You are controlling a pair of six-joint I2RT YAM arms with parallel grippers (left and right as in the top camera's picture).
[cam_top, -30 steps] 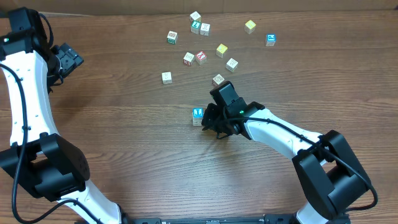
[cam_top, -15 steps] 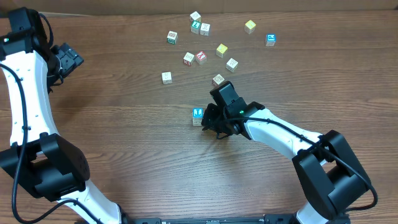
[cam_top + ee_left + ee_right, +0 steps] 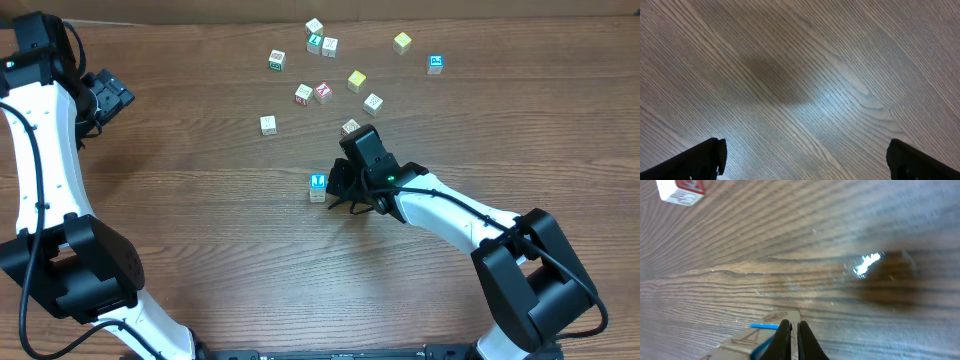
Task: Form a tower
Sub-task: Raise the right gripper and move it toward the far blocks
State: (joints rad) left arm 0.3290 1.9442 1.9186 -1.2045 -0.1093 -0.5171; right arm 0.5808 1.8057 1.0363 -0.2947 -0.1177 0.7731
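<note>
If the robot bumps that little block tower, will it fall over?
Probably. The tower is only one cube wide, so a sideways nudge likely tips it. It looks like stiff, light wood, so pieces would tumble, not bend. The shut right end effector is very close to it.

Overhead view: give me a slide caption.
Shut right gripper beside the small letter-cube tower; loose cubes lie scattered beyond, left gripper open, well away.

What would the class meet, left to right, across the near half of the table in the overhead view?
left arm → tower → right gripper → right arm's base
</note>
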